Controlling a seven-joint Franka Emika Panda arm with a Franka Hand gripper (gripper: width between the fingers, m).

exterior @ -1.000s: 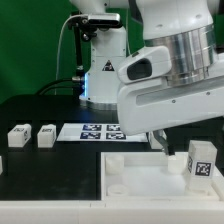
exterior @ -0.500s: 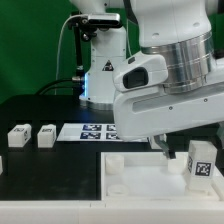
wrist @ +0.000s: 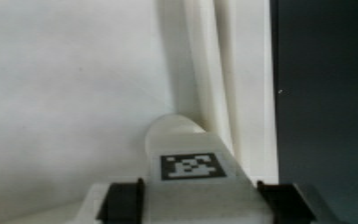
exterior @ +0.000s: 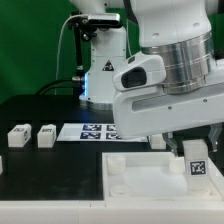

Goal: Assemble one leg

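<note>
My gripper [exterior: 198, 148] is shut on a leg [exterior: 197, 163], a small white block with a black-and-white tag on its face. It holds the leg upright over the right end of the large flat white piece [exterior: 140, 178]; I cannot tell whether they touch. In the wrist view the leg [wrist: 194, 150] sits between the two dark fingers [wrist: 128, 203] of the gripper [wrist: 202, 203], tag facing the camera, with the white piece [wrist: 69, 90] behind it. Two more legs [exterior: 18, 137] [exterior: 45, 135] stand on the black table at the exterior view's left.
The marker board [exterior: 92, 131] lies on the table behind the white piece. A white robot base [exterior: 100, 70] stands at the back before a green wall. Another small white part [exterior: 2, 165] shows at the exterior view's left edge. Black table [wrist: 327, 80] borders the white piece.
The gripper and the held leg have shifted slightly toward the exterior view's left. The other legs and the white piece have not moved.
</note>
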